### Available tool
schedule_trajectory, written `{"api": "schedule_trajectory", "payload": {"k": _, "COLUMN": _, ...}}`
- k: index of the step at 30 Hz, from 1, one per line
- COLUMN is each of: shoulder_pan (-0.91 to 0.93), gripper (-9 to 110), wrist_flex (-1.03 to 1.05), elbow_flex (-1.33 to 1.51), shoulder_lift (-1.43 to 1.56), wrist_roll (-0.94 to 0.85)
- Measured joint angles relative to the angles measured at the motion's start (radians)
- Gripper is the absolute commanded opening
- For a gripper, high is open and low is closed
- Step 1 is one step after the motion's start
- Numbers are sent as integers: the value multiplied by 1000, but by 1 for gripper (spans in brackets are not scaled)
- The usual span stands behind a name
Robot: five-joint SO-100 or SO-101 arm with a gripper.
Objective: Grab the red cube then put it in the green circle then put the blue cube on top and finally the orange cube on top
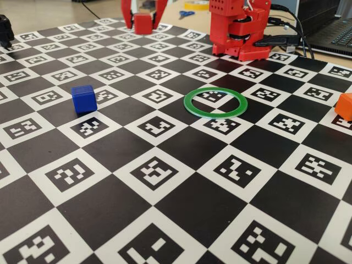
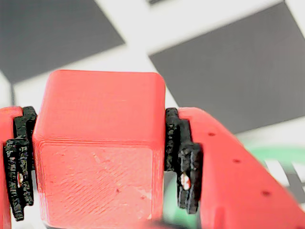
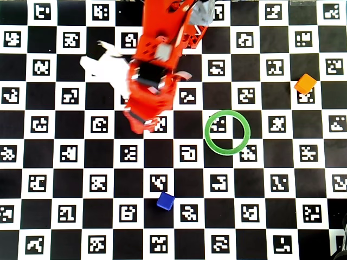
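My gripper is shut on the red cube at the far side of the board in the fixed view. In the wrist view the red cube fills the gap between the black pads, with the board blurred behind it. The green circle lies flat mid-board, to the right of the gripper, with nothing inside it. A blurred arc of the green circle shows at the lower right of the wrist view. The blue cube sits at the left, the orange cube at the right edge.
The red arm base stands behind the ring, with cables and a laptop to its right. Overhead, the arm hides the red cube; the blue cube, green circle and orange cube are spread apart.
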Motion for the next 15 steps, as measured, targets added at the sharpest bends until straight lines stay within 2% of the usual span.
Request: {"api": "schedule_trajectory", "payload": {"k": 15, "shoulder_pan": -477, "gripper": 4, "wrist_flex": -2, "elbow_flex": -38, "shoulder_lift": -12, "wrist_roll": -132}}
